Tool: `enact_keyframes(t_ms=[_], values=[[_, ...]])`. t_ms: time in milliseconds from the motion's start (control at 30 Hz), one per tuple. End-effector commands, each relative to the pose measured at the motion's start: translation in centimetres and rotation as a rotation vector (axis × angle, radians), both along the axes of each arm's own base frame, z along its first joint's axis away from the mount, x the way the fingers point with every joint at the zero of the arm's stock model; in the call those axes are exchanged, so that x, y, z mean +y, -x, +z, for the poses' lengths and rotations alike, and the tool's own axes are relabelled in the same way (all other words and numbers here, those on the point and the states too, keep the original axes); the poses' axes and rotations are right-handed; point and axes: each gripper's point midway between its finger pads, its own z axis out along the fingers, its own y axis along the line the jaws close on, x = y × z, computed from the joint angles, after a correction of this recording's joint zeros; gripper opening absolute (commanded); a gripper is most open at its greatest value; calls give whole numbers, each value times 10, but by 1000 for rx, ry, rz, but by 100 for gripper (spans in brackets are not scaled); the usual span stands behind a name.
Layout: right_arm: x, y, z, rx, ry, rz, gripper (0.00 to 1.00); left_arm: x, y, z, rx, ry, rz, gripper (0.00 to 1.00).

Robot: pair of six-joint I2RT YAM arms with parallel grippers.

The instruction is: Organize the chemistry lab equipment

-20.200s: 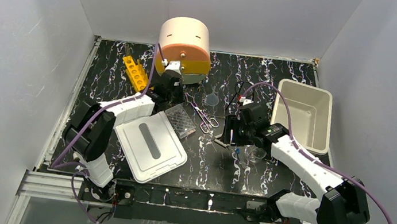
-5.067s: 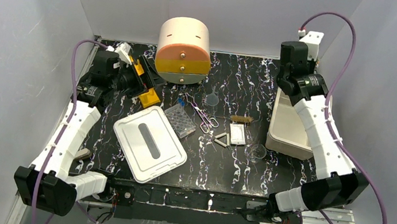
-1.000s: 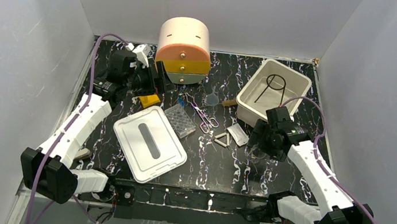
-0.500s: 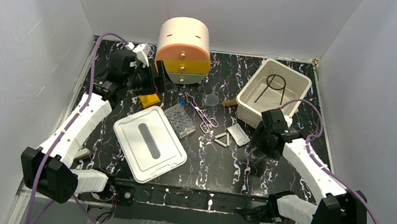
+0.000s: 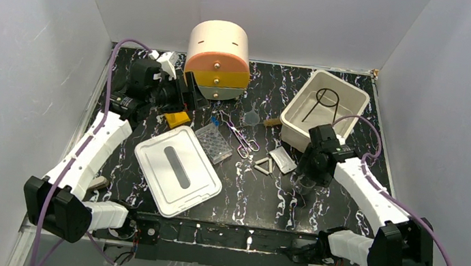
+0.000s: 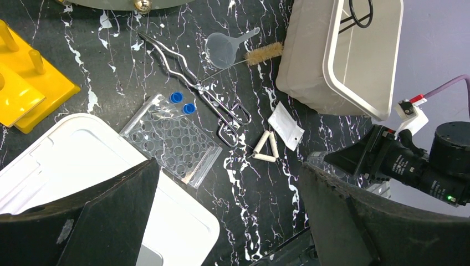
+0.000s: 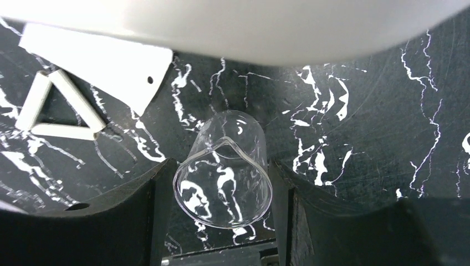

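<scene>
— Overhead?
— The left gripper (image 5: 181, 95) sat upper left, beside the yellow plastic rack (image 5: 177, 119); the right gripper (image 5: 306, 177) was centre-right.
— Left wrist?
— Fingers spread wide, empty, with the clear well plate (image 6: 174, 145) mid-frame.
— Right wrist?
— Fingers flanked a clear glass beaker (image 7: 224, 177), lower centre. I couldn't tell whether they gripped it.

Clear, glossy glass beaker (image 7: 224, 172); polished black marbled tabletop (image 7: 360, 127), faintly scratched; shiny metal tongs (image 6: 191, 88); matt white plastic bin (image 6: 310, 72).
</scene>
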Motion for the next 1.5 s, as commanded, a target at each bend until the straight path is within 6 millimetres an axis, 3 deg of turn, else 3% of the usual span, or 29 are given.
enact_keyframes(t_ms=[0, 133, 367, 533, 667, 867, 1000, 1167, 1467], values=[[19, -11, 37, -58, -82, 66, 44, 2, 8, 15, -48, 5, -3, 97], [57, -21, 77, -119, -249, 252, 45, 3, 6, 13, -45, 3, 5, 98], [90, -57, 163, -300, -368, 374, 44, -3, -5, 18, -55, 16, -5, 98], [93, -97, 226, -508, -354, 352, 45, -5, -10, 22, -66, 12, -10, 98], [75, -127, 249, -588, -232, 292, 47, -5, -12, 21, -65, 9, -12, 98], [38, -151, 237, -546, -28, 193, 46, -5, -15, 18, -62, -1, -11, 98], [18, -158, 207, -453, 50, 132, 45, -5, -17, 16, -57, -6, -11, 98], [13, -167, 161, -340, 72, 158, 45, -8, -25, 15, -55, -12, -19, 98], [23, -190, 90, -210, -12, 225, 45, -10, -37, 25, -80, -31, -36, 98]])
